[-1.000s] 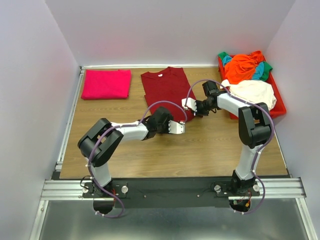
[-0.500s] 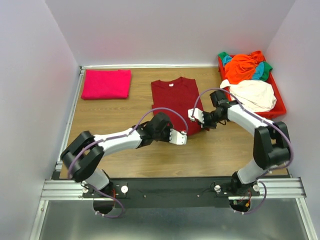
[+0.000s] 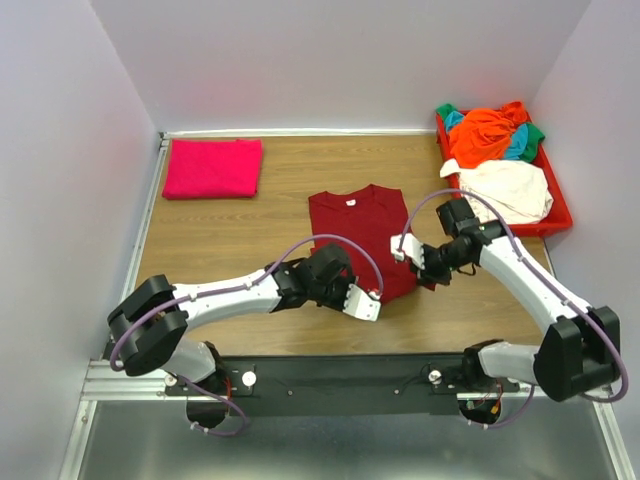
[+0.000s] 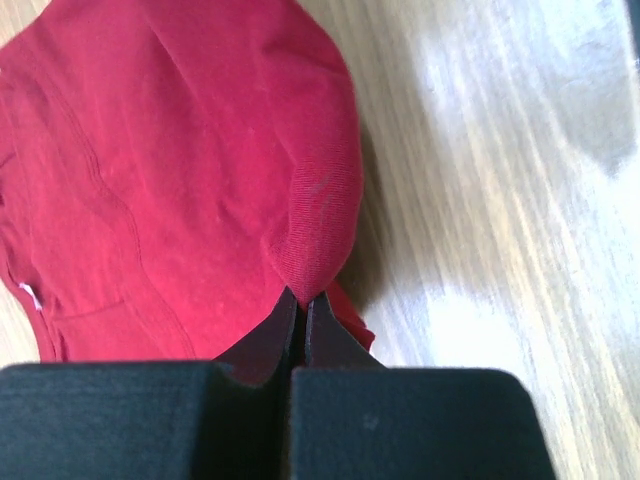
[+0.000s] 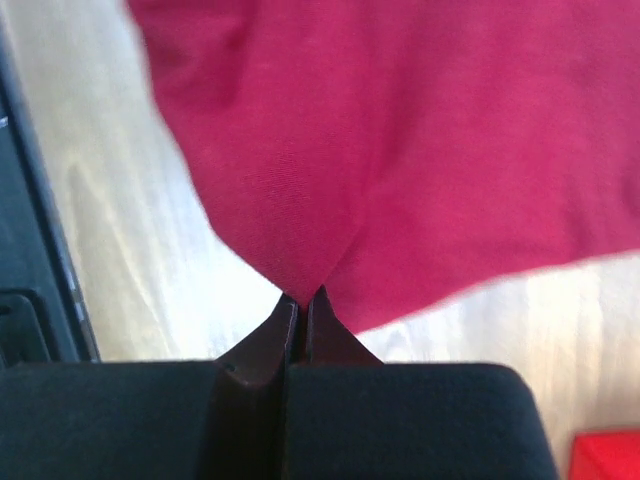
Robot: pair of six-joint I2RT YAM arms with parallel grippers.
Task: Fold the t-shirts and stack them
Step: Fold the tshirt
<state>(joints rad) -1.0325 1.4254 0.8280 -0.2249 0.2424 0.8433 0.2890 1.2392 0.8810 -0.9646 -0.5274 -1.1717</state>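
Pinching the dark red t-shirt at its edge, left fingers and right fingers press together over the tabletop

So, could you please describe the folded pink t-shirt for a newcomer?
Start at the wooden table and go to its far left corner. The magenta-pink t-shirt lies there alone, folded into a neat rectangle, unlike the larger maroon t-shirt mid-table.

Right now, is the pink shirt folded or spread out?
Folded: the pink shirt lies flat as a neat, compact rectangle, no sleeves sticking out.
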